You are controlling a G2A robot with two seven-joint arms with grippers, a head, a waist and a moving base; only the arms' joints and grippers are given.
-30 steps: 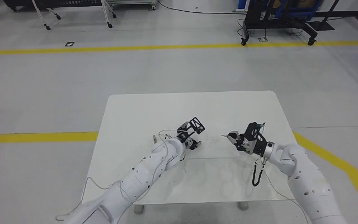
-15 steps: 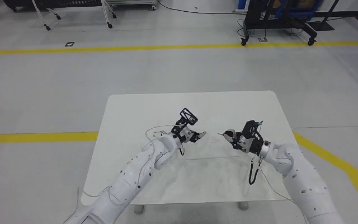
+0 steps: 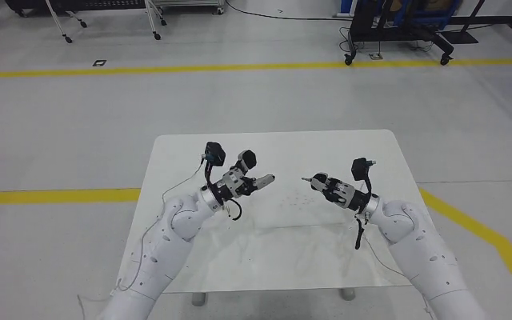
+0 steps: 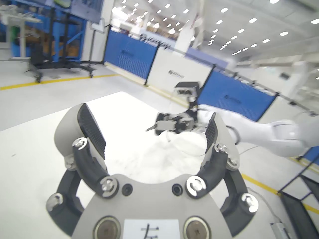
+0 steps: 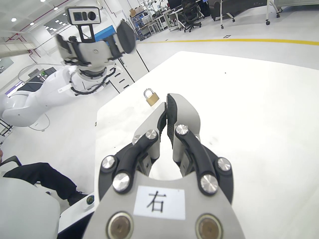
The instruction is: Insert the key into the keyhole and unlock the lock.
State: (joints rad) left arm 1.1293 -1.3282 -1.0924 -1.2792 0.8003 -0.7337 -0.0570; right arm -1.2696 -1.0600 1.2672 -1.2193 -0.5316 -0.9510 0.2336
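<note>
Left end effector [image 4: 147, 112]: fingers spread wide, nothing between the ribbed pads. It was held above the surface [image 3: 336, 152] and pointed toward the right arm.

Right end effector [image 5: 166, 112]: narrow, pads pressed together. A thin metal tip, taken to be the key [image 4: 150, 128], stuck out past the fingertips toward the left arm. The grip itself was hidden between the pads in the right wrist view.

The two end effectors faced each other over the middle of the surface, well apart.

Lock [image 5: 152, 98]: brass body, silver shackle. It lay on the surface ahead of the right end effector's tips, on the side toward the left arm, and neither end effector touched it. The key was apart from the lock and not in the keyhole. I could not tell whether the shackle was latched.
</note>
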